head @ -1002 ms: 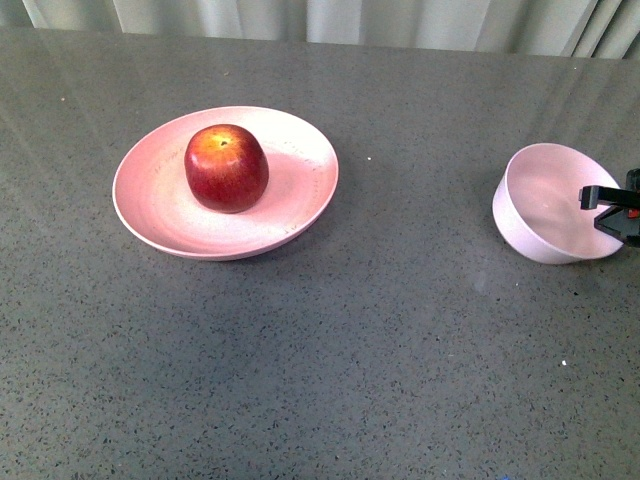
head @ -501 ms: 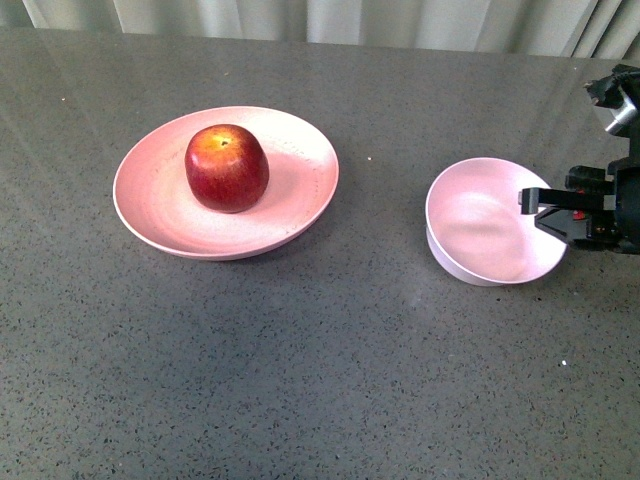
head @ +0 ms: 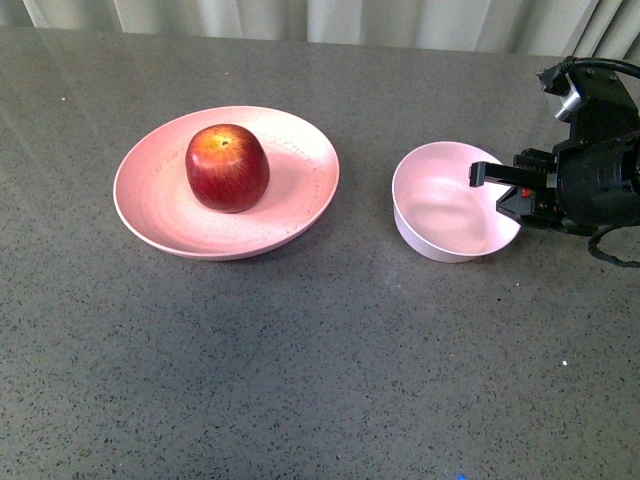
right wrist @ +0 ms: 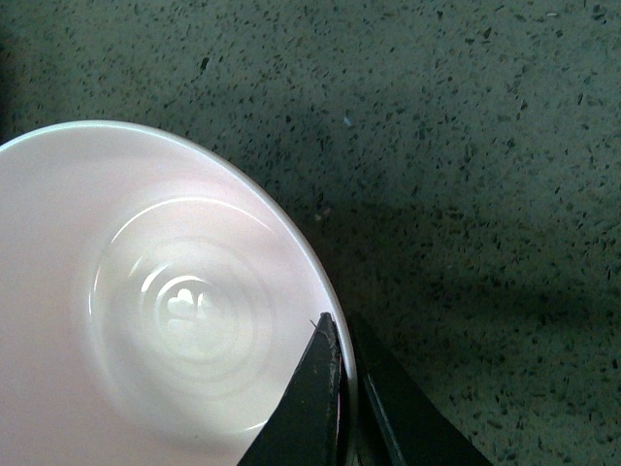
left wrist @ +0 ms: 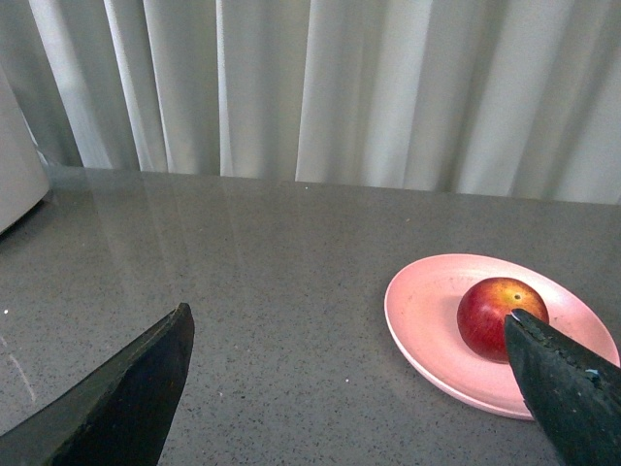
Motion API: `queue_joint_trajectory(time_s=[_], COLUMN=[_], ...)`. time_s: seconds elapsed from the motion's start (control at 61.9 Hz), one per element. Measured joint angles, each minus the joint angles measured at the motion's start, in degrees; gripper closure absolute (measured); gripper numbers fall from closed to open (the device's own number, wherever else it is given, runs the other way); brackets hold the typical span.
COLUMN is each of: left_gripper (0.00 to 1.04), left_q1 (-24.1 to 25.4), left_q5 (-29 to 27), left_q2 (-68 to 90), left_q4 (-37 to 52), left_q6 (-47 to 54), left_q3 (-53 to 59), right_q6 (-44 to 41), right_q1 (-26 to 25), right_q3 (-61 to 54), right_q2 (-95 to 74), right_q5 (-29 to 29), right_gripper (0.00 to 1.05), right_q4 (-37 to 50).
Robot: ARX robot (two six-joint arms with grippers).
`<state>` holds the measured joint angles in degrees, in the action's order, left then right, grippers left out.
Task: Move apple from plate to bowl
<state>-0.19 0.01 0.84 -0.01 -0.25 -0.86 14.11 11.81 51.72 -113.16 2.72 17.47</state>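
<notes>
A dark-red apple (head: pixel 226 167) with a yellow-orange top rests on the wide salmon-pink plate (head: pixel 160 215) at the left of the table. To the right of the plate sits the small pale bowl (head: pixel 440 200), empty. My right gripper (head: pixel 500 190) is shut on the bowl's right rim, one finger inside and one outside; in the right wrist view the gripper (right wrist: pixel 342 335) pinches the bowl (right wrist: pixel 146 301) wall. My left gripper (left wrist: pixel 349 335) is open, its fingers wide apart above bare table, with the apple (left wrist: pixel 500 316) and plate (left wrist: pixel 427 311) beyond it.
The grey speckled table (head: pixel 320 360) stretches around the dishes. Pale curtains (left wrist: pixel 310 87) hang behind the table's far edge. A white object (left wrist: pixel 17 165) shows at the side of the left wrist view.
My right gripper has carried the bowl leftward, from the table's right edge to a spot close beside the plate. The apple and plate have not moved.
</notes>
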Motion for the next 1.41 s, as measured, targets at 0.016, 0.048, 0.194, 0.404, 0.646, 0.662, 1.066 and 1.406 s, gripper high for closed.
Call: queue_joint_trajectory(time_s=[0.016,0.048,0.194,0.404,0.646,0.662,1.066,1.406], left_gripper=[0.09,0.09,0.09,0.09,0.09,0.09,0.09,0.09], left_q1=[0.00,0.00,0.00,0.00,0.00,0.00,0.00,0.00], left_q5=[0.00,-0.02,-0.02,0.00,0.00,0.00,-0.02,0.00], left_q2=[0.00,0.00,0.00,0.00,0.00,0.00,0.00,0.00], left_q4=[0.00,0.00,0.00,0.00,0.00,0.00,0.00,0.00], left_q6=[0.00,0.00,0.00,0.02,0.02,0.00,0.00,0.00], left_q3=[0.00,0.00,0.00,0.00,0.00,0.00,0.00,0.00], right_q6=[0.04,0.07,0.09,0.04,-0.72,-0.90,-9.18,-13.55], right_q1=[0.09,0.20,0.55,0.81,-0.68,-0.81,-9.49,-11.87], right_q3=[0.22,0.46,1.14,1.01,-1.14,-1.38,-17.38,-35.47], right_q2=[-0.17,-0.46,-1.11,-1.31,2.89,3.37,30.53,42.07], right_q5=[-0.04,-0.15,-0.15,0.33,2.10,2.23,4.81,-2.67], right_gripper=[1.03,1.03,0.99,0.69,0.34,0.32,0.14,0.72], right_q4=[-0.02,-0.07,-0.24,0.50,2.69,2.89,16.83,36.52])
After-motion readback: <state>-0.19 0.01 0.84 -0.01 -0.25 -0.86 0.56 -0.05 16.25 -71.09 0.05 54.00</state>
